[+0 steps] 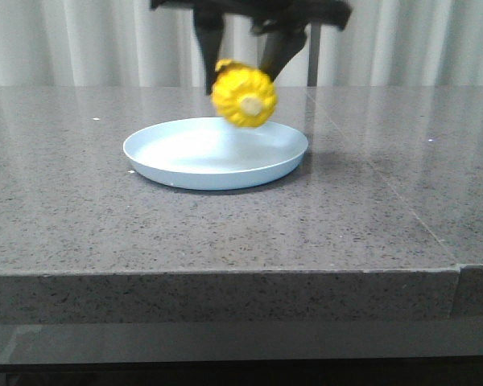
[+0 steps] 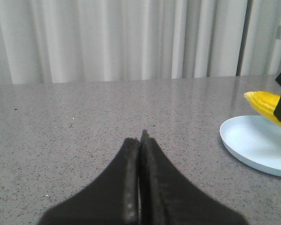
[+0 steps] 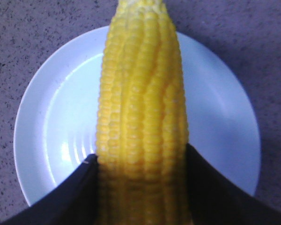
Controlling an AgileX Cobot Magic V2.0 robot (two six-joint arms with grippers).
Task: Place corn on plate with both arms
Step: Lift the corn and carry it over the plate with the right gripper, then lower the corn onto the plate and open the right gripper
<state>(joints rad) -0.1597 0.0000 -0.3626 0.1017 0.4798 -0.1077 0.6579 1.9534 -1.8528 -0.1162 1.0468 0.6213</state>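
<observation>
- The right pincer (image 1: 243,68) hangs over the far side of the plate (image 1: 185,157), its two black fingers clamped on either side of the corn (image 1: 244,97).
- The corn is held in the air above the plate, its pale stub end facing the front camera; from here I see a gap between cob and plate.
- In the right wrist view the corn (image 3: 143,112) runs lengthwise across the middle of the plate (image 3: 51,126), with a finger (image 3: 65,197) pressed to each flank near one end.
- The plate sits flat on the grey speckled desk (image 1: 64,209), roughly central.
- The left pincer (image 2: 139,140) is off to the side, high over bare desk (image 2: 61,122), clenched tight on nothing, fingertips meeting.
- From that wrist view the plate (image 2: 253,145) and the corn (image 2: 264,103) show at the edge, well apart from the left pincer.
- Pale curtains (image 1: 80,40) hang behind the desk.
</observation>
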